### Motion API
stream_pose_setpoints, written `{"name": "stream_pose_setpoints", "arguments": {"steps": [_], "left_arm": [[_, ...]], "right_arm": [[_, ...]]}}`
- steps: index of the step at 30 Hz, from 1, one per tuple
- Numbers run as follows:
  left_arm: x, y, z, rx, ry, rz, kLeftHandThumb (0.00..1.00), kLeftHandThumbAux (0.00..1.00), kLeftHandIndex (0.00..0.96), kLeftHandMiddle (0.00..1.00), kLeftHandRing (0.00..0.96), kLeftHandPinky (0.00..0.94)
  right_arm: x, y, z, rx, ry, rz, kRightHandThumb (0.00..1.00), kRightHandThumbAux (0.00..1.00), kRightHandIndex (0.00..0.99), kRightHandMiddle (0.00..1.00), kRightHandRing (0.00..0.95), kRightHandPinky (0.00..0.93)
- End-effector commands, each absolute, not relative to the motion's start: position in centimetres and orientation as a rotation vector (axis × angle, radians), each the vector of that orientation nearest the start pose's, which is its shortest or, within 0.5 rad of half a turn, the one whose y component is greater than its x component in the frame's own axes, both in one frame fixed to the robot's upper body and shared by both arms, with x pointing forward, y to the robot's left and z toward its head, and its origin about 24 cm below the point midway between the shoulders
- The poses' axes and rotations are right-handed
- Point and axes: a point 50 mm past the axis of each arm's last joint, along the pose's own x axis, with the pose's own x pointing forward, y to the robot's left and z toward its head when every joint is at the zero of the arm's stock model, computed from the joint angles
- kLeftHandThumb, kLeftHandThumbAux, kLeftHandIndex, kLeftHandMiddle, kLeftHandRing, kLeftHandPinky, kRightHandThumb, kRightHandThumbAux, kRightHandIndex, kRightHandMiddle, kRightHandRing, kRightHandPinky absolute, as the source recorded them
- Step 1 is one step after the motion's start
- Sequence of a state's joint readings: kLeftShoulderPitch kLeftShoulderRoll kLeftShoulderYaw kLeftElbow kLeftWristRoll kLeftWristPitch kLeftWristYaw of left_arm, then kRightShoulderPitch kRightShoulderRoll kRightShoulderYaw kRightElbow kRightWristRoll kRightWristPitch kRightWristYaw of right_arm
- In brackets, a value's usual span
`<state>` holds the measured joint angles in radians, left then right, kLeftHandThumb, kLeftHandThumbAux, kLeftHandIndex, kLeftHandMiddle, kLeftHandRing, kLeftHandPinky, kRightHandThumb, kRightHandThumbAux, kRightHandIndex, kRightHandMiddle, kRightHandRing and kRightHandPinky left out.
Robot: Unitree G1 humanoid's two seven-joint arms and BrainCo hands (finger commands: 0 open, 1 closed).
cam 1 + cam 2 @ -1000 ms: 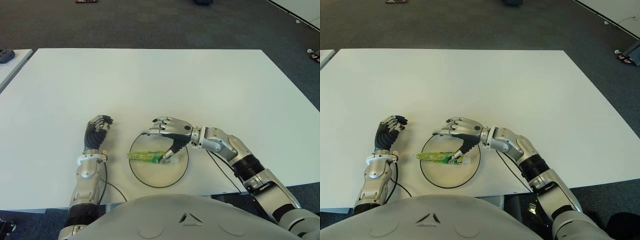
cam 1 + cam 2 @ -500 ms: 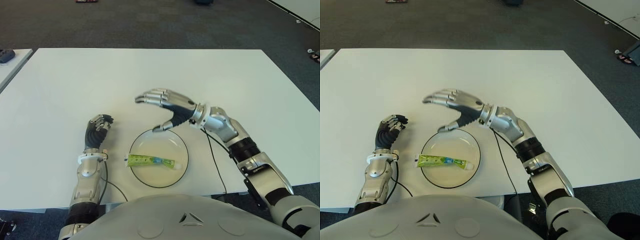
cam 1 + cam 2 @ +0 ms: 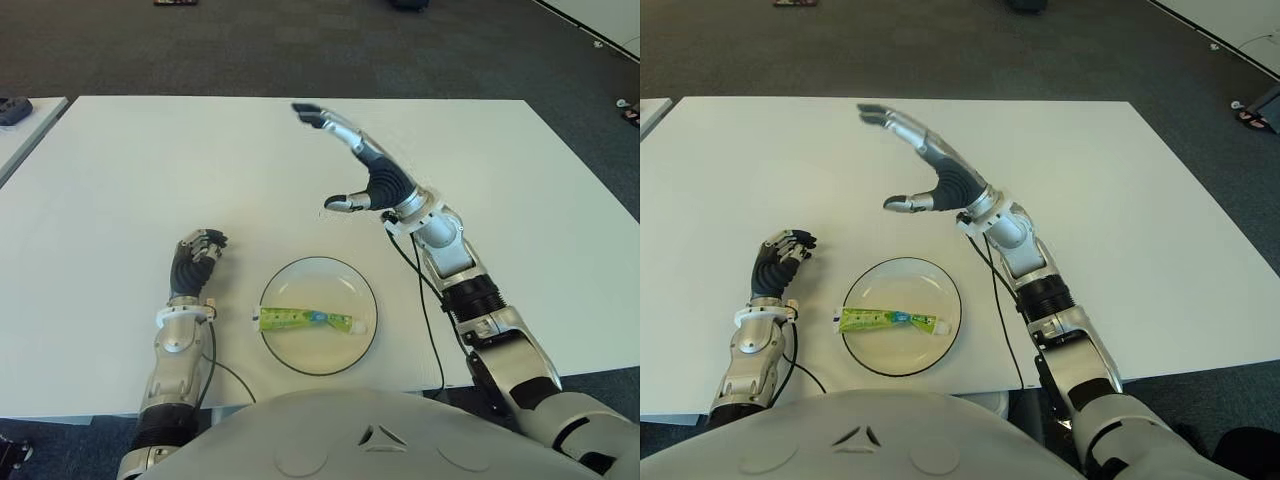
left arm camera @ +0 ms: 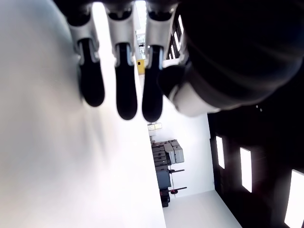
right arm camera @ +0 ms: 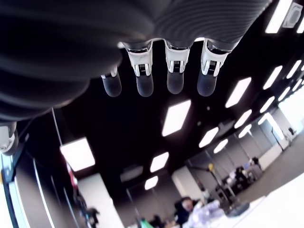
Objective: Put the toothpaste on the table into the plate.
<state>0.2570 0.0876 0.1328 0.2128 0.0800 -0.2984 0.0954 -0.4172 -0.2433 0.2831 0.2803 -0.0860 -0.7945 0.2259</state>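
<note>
The placing step looks finished: the green toothpaste tube (image 3: 305, 320) lies flat across the dark-rimmed plate (image 3: 364, 297) on the white worktop (image 3: 120, 180), its tail just over the plate's left rim. The right hand (image 3: 352, 165) (fingers spread, holding nothing) is raised well above the worktop beyond the plate, so I judge only a retreat to rest remains. The left hand (image 3: 194, 259) is curled and empty, left of the plate.

The robot's own grey chest (image 3: 370, 435) hides the near edge of the desk (image 3: 120, 160) in both eye views. The printing on the toothpaste (image 3: 305, 320) is too small to read. Dark objects at the floor's far edge (image 3: 175, 3) are cut off. Room details behind the right hand (image 5: 161, 78) blur.
</note>
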Motion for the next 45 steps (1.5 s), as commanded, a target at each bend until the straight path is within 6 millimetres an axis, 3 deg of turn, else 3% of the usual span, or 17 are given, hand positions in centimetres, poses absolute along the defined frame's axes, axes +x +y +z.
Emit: {"name": "stream_pose_setpoints", "arguments": {"steps": [1,8,14,22,31,34,38,45], "left_arm": [[18.0,21.4,-2.9,0.204,0.162,0.236,0.707,0.72,0.421,0.447,0.441,0.44],[18.1,21.6,-2.9,0.201,0.166,0.229,0.706,0.721,0.421,0.444,0.435,0.431],[18.1,21.7,-2.8,0.192,0.166,0.231,0.705,0.722,0.419,0.429,0.424,0.42],[18.3,21.7,-2.9,0.187,0.162,0.23,0.706,0.722,0.419,0.431,0.43,0.43],[18.6,21.4,-3.0,0.176,0.141,0.22,0.708,0.722,0.42,0.454,0.45,0.445],[18.7,21.4,-3.0,0.173,0.135,0.218,0.709,0.722,0.42,0.46,0.455,0.449],[18.8,21.3,-2.9,0.175,0.119,0.216,0.709,0.722,0.422,0.472,0.469,0.468],[18.9,21.5,-2.9,0.172,0.119,0.21,0.711,0.72,0.423,0.488,0.485,0.478]], "right_arm": [[27.4,-10.0,11.9,-0.263,-0.798,0.481,0.118,0.402,0.0,0.0,0.0,0.03],[25.7,-10.9,10.2,-0.039,-0.698,0.248,0.095,0.474,0.006,0.029,0.022,0.083],[24.9,-12.2,9.7,-0.055,-0.666,0.11,0.106,0.539,0.058,0.083,0.067,0.129],[23.8,-13.7,8.4,-0.077,-0.594,-0.024,0.078,0.637,0.125,0.123,0.092,0.119],[22.6,-14.2,6.5,-0.074,-0.463,-0.143,0.041,0.759,0.187,0.143,0.116,0.164],[22.4,-14.2,5.2,-0.085,-0.419,-0.158,0.04,0.791,0.202,0.15,0.125,0.172],[22.5,-15.4,0.9,-0.124,-0.255,-0.176,0.036,0.801,0.209,0.16,0.133,0.175],[22.5,-16.0,-0.2,-0.133,-0.186,-0.176,0.015,0.785,0.195,0.157,0.141,0.197]]}}
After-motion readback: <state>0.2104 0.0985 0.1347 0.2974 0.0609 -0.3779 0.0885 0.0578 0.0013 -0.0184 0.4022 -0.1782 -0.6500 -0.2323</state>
